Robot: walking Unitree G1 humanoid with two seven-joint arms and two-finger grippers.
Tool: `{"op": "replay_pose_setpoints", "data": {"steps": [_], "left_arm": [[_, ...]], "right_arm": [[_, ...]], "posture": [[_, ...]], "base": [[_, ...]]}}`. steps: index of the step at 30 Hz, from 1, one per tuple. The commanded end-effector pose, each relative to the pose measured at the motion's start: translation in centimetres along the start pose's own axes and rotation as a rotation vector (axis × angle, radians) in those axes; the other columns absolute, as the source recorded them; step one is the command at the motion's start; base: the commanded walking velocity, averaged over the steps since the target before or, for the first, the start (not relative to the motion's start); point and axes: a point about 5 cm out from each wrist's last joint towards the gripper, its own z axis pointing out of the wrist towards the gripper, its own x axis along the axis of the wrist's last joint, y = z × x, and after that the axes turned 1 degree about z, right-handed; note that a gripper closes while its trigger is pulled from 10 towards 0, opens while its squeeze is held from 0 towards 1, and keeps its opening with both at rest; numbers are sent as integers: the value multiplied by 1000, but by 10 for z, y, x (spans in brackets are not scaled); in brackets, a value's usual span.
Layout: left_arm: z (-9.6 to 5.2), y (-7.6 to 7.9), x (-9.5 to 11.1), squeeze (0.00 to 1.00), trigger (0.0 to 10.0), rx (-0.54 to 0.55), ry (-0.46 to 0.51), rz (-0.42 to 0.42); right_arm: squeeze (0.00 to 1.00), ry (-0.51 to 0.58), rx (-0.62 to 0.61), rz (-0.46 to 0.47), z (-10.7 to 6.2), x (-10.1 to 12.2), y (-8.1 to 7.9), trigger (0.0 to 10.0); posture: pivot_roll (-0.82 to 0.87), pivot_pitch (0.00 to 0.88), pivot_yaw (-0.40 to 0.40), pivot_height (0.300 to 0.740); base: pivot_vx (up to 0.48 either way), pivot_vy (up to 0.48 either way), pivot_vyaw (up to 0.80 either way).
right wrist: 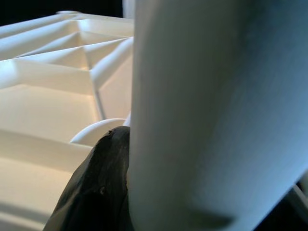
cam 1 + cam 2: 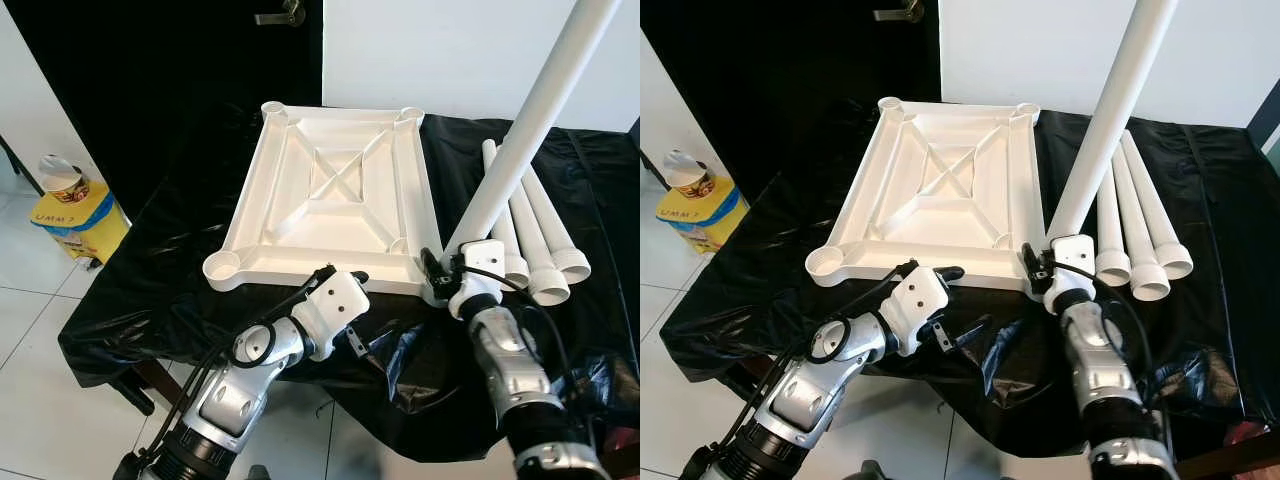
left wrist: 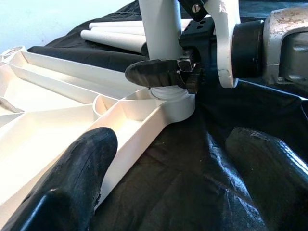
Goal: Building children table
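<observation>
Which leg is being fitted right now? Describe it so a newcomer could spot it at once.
On the black-covered table, find the upturned white tabletop. At its near right corner, the right gripper has its jaws shut on a white leg. It stands nearly upright in the corner socket, while the three other legs lie flat beside it.

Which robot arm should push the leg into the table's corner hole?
The right. Its gripper already grips the upright white leg at the upturned tabletop's near corner socket. The left gripper is open by the tabletop's edge, holding nothing.
</observation>
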Motion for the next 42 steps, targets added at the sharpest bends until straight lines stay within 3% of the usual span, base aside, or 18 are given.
{"op": "replay_pose_setpoints", "data": {"steps": [1, 8, 15, 21, 22, 25, 33, 34, 42], "left_arm": [[1, 1, 0, 0, 10000, -15, 3, 0], [2, 0, 1, 0, 10000, -18, 6, 4], [2, 0, 2, 0, 10000, -18, 8, 7], [1, -5, 0, 0, 10000, 0, -1, 19], [0, -9, -1, 0, 10000, 17, -7, 20], [-3, -23, -4, 0, 10000, 86, -22, 28], [-5, -42, -9, 0, 10000, 171, -68, 38], [-5, -45, -12, 0, 10000, 182, -84, 42], [7, -61, -28, 0, 10000, 191, -164, 43]], "right_arm": [[0, -59, -60, -9, -6, -11, 6, 10000], [0, -66, -204, 20, -15, -10, -7, 10000], [0, -49, -176, 49, -19, -6, -24, 10000], [0, -28, -151, 40, -18, -2, -26, 10000], [1000, -20, -148, 37, -17, -1, -26, 10000], [1000, -2, -116, 27, -17, 3, -24, 10000], [1000, 32, -57, 9, -24, 7, -22, 10000], [0, 36, -40, -1, -27, 7, -21, 10000], [0, 27, 9, -31, -41, 2, -17, 10000]], "posture": [[36, 38, -11, 740], [30, 39, -7, 740], [26, 37, -4, 740], [27, 37, -6, 740], [28, 36, -9, 740], [30, 33, -15, 740], [26, 27, -19, 740], [25, 28, -18, 740], [13, 36, -10, 740]], "base": [[0, 0, 0], [0, 0, 0], [0, 0, 0], [0, 0, 0], [0, 0, 0], [0, 0, 0], [0, 0, 0], [0, 0, 0], [0, 0, 0]]}}
